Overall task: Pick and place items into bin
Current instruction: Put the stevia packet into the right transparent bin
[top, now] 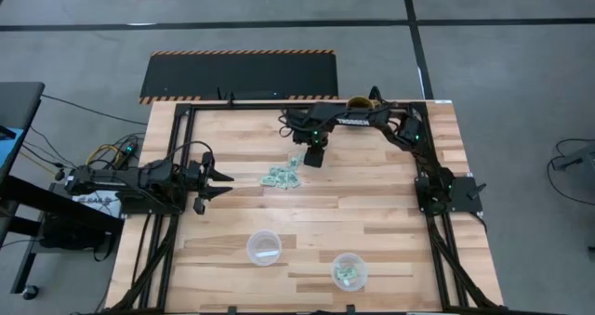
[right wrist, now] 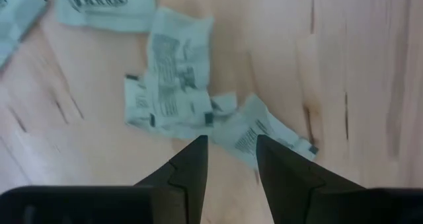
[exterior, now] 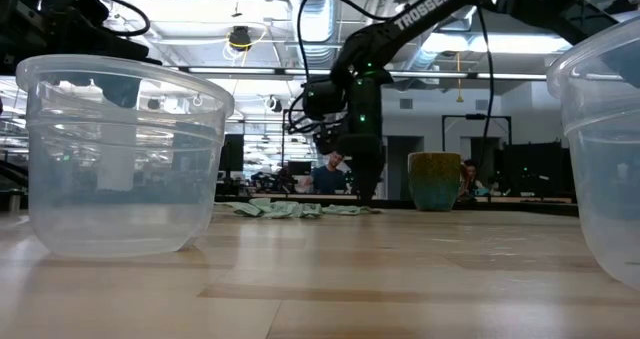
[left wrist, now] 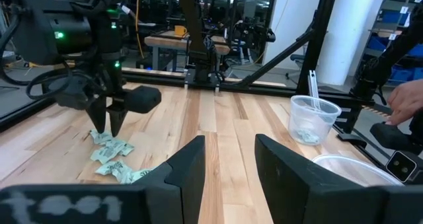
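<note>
Items [top: 280, 177]: mint-green packets heaped at centre frame on the surface [top: 372, 213].
Right gripper [right wrist: 230, 145]: fingers slightly apart over the packets, gripping nothing.
Left gripper [top: 226, 185]: left of frame, fingers apart, empty.

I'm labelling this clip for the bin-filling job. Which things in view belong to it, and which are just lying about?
Part of the job:
- pile of mint-green packets
- right gripper, down at the pile
- clear cup holding packets
- empty clear cup

Lying about:
- mug at the table's far edge
- left gripper, waiting, open
</note>
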Controlling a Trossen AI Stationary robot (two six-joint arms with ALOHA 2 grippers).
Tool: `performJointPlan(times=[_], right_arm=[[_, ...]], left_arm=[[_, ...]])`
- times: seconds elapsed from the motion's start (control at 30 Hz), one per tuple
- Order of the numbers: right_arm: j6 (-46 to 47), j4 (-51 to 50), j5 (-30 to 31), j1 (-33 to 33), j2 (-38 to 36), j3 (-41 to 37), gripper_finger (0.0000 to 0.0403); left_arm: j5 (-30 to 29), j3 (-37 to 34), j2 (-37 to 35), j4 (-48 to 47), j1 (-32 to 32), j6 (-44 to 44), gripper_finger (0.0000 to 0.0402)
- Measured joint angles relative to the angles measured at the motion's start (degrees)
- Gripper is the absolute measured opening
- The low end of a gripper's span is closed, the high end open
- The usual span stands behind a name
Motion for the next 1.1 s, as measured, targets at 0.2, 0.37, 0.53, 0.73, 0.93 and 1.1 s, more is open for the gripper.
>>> performJointPlan(times=[0.2,0.37,0.53,0.73,0.93,1.1], right_arm=[[0.03,0.74,0.23,-0.08,0.0,0.0,0.0123],[0.97,-0.66,1.29,-0.15,1.87,-0.01,0.0123],[2.0,-1.71,1.21,-0.01,3.52,0.37,0.0123],[2.51,-1.76,1.23,-0.01,3.59,0.26,0.0118],[3.09,-2.25,1.12,-0.01,3.72,0.24,0.0078],[3.09,-3.21,1.12,0.31,3.79,0.44,0.0028]], left_arm=[[-0.01,0.0,0.0,0.0,0.0,0.15,0.0121],[0.0,0.0,0.0,0.01,-0.01,0.15,0.0121],[-0.04,0.0,0.02,0.02,0.0,0.15,0.0121],[-0.02,0.0,0.07,0.01,0.0,0.15,0.0121],[0.01,0.0,0.07,0.0,-0.02,0.17,0.0121],[0.01,0.0,0.07,0.0,-0.01,0.16,0.0121]])
